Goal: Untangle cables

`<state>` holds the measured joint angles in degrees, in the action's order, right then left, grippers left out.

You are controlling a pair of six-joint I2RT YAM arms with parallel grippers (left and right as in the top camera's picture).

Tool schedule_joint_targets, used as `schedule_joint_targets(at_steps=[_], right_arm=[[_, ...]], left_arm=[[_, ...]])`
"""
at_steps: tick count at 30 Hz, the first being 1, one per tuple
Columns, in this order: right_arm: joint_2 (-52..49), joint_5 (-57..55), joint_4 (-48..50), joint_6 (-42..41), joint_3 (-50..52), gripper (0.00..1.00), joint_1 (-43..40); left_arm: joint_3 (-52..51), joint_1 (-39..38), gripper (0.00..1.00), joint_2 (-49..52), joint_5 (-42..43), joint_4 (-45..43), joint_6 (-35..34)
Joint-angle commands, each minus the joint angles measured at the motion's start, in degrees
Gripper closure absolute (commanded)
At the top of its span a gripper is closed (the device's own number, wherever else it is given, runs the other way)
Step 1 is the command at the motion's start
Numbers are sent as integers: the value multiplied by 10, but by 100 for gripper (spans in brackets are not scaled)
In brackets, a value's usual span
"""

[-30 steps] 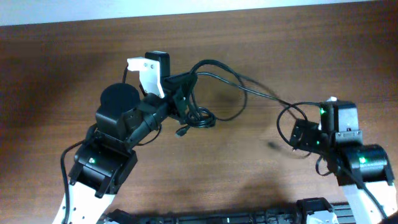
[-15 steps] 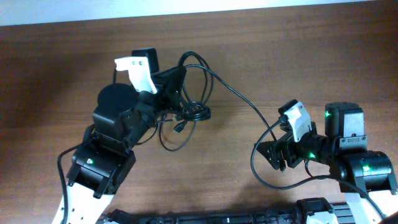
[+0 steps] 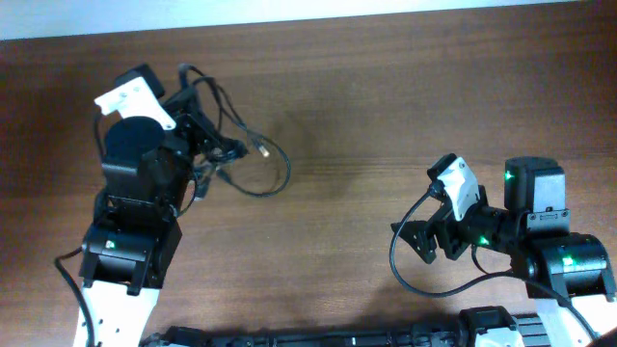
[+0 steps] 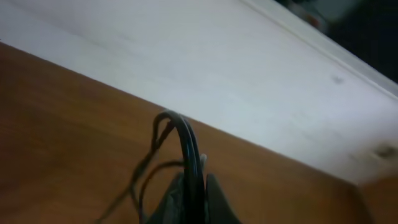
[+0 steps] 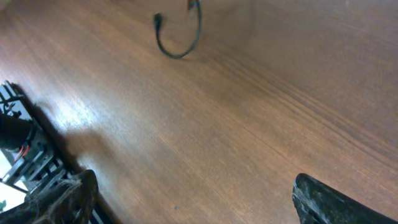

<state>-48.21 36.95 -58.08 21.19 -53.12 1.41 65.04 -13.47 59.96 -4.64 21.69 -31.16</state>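
A black cable bundle (image 3: pixel 220 154) hangs from my left gripper (image 3: pixel 204 135) at the upper left of the table. One loop trails right, and its free connector end (image 3: pixel 258 146) hangs in the air. In the left wrist view the gripper (image 4: pixel 194 208) is shut on the cables (image 4: pixel 186 134), which arch up from between the fingers. My right gripper (image 3: pixel 424 241) is at the lower right, away from the bundle. In the right wrist view it (image 5: pixel 196 199) is wide open and empty, with the far cable loop (image 5: pixel 177 56) ahead.
A thin black wire loop (image 3: pixel 395 260) hangs beside the right arm; I cannot tell whether it is the arm's own wiring. The table's far edge (image 3: pixel 386 17) meets a white wall. A black rack (image 5: pixel 25 162) stands at the near edge.
The left arm has swung left and back with the bundle. The strand that ran across to the right gripper has come free and now trails by the left gripper. The right gripper has turned left.
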Motion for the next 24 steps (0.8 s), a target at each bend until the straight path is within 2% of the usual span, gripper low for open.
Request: schedule_joint_targets(at_steps=[1,3,9,11,15,17,21,24], right_arm=[[3,11,36,41,0,1,-3],[3,68,68,65,0,1,-2],[2,90,142,70,0,1,63],[2,89,171,61,0,0,99],[0,84,212,38,0,0,137],[-9,57,219,21,0,4,150],[-21,59,245,19,0,8,174],[-21,59,263,16,0,14,188]], left_arm=[[9,0,100,-5,143,-5,-14],[9,0,100,-5,199,-6,-46],[9,-11,100,-5,269,-6,-281],[9,-35,100,-3,267,-6,-328],[9,-70,100,-2,267,-15,-361],[9,-92,100,0,267,-22,-384],[9,-127,100,3,267,-28,-387],[9,-141,100,10,268,-32,-387]])
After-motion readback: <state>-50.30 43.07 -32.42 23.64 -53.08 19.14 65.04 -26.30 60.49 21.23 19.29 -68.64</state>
